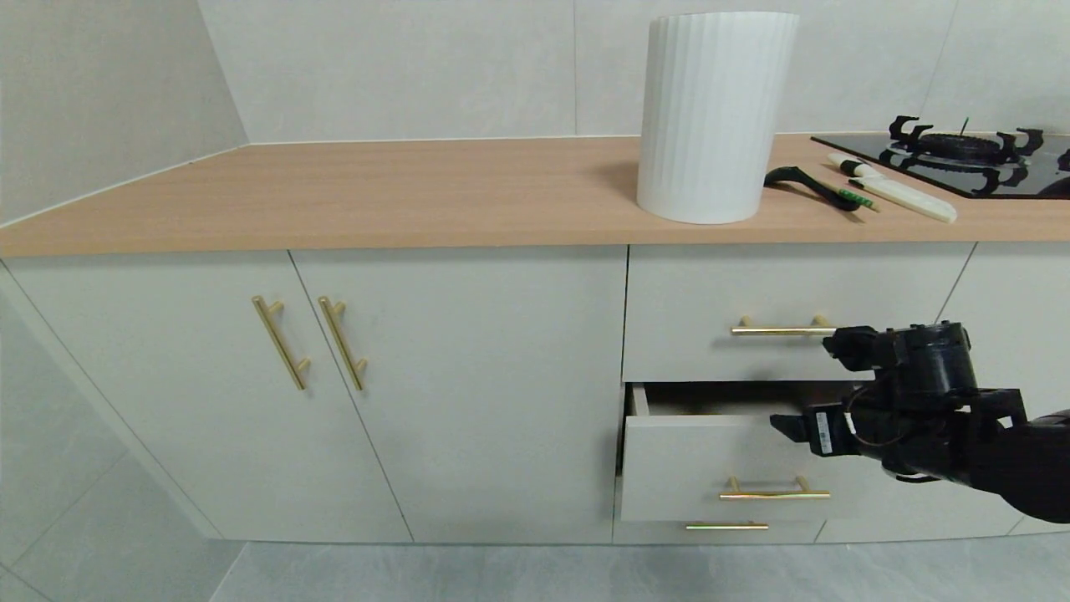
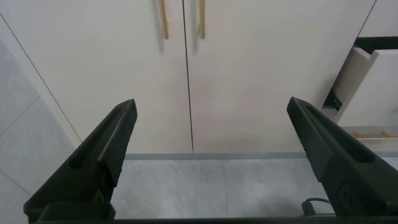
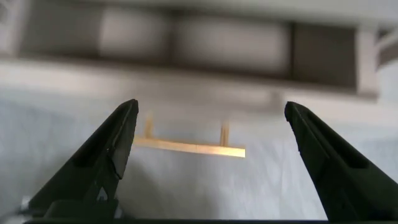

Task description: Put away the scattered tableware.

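Observation:
On the wooden counter (image 1: 376,192), right of a tall white ribbed container (image 1: 710,117), lie a black-handled utensil (image 1: 807,186), green-tipped chopsticks (image 1: 857,199) and a white knife (image 1: 899,196). Below them the middle drawer (image 1: 694,468) is pulled partly out, its gold handle (image 1: 775,494) (image 3: 189,147) free. My right gripper (image 1: 809,385) (image 3: 210,112) hangs open in front of that drawer, just above its front panel, holding nothing. My left gripper (image 2: 211,106) is open and empty, low down, facing the double cabinet doors (image 2: 186,74).
A black gas hob (image 1: 961,159) occupies the counter's far right. The top drawer (image 1: 782,330) is closed, with another handle (image 1: 726,527) below the open one. The cabinet doors (image 1: 318,343) on the left are closed. Grey tiled floor (image 1: 501,577) lies in front.

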You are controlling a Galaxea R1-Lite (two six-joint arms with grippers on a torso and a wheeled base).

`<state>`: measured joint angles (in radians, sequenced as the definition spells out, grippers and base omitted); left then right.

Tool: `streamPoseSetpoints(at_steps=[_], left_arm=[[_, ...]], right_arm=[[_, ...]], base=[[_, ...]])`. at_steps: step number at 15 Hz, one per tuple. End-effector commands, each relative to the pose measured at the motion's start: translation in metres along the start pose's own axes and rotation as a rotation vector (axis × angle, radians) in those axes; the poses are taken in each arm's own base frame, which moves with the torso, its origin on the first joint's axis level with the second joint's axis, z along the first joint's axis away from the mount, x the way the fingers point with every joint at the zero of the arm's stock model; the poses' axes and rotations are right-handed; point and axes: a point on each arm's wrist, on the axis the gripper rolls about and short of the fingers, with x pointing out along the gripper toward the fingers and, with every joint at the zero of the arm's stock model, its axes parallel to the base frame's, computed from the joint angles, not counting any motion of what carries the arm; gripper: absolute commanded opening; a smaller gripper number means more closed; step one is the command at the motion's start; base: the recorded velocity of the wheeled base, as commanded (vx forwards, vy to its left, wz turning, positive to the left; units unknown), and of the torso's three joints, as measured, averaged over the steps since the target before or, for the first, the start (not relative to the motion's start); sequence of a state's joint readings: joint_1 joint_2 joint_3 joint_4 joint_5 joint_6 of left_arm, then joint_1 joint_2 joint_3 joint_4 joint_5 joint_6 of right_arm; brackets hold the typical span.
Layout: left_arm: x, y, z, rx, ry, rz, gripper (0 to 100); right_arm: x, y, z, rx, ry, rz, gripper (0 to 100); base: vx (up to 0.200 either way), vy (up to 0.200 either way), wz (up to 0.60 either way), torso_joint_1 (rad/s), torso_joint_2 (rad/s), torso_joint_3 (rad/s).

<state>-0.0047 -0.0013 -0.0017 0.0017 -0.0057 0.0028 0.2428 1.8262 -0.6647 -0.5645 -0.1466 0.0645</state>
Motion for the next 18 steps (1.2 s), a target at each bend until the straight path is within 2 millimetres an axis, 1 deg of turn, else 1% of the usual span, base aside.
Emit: streamPoseSetpoints(at_steps=[1, 5, 6, 7, 9, 11, 14, 18], left_arm=[[0.000, 0.000, 0.000, 0.000, 0.001, 0.000, 100], [0.000, 0.000, 0.000, 0.000, 0.001, 0.000, 100], [0.000, 0.000, 0.000, 0.000, 0.001, 0.000, 100], [0.000, 0.000, 0.000, 0.000, 0.001, 0.000, 100], [0.000, 0.000, 0.000, 0.000, 0.001, 0.000, 100], [0.000, 0.000, 0.000, 0.000, 0.001, 0.000, 100], [0.000, 0.000, 0.000, 0.000, 0.001, 0.000, 100], [0.000, 0.000, 0.000, 0.000, 0.001, 0.000, 100]], right_arm=[[-0.002, 0.000, 0.005, 0.011, -0.055, 0.004, 100], [0.029, 0.004, -0.007, 0.035, -0.068, -0.001, 100], [0.033, 0.005, -0.009, 0.035, -0.069, -0.001, 100], [0.044, 0.006, -0.014, 0.037, -0.081, -0.003, 100], [0.060, 0.007, -0.022, 0.042, -0.113, -0.039, 100], [0.072, 0.008, -0.028, 0.046, -0.144, -0.058, 100], [0.074, 0.008, -0.029, 0.044, -0.143, -0.058, 100], [0.071, 0.007, -0.028, 0.044, -0.141, -0.061, 100]], base=[[0.000, 0.000, 0.00, 0.000, 0.00, 0.000], [0.000, 0.000, 0.00, 0.000, 0.00, 0.000], [0.000, 0.000, 0.00, 0.000, 0.00, 0.000], [0.000, 0.000, 0.00, 0.000, 0.00, 0.000], [0.000, 0.000, 0.00, 0.000, 0.00, 0.000], [0.000, 0.000, 0.00, 0.000, 0.00, 0.000], [0.000, 0.000, 0.00, 0.000, 0.00, 0.000], [0.000, 0.000, 0.00, 0.000, 0.00, 0.000]])
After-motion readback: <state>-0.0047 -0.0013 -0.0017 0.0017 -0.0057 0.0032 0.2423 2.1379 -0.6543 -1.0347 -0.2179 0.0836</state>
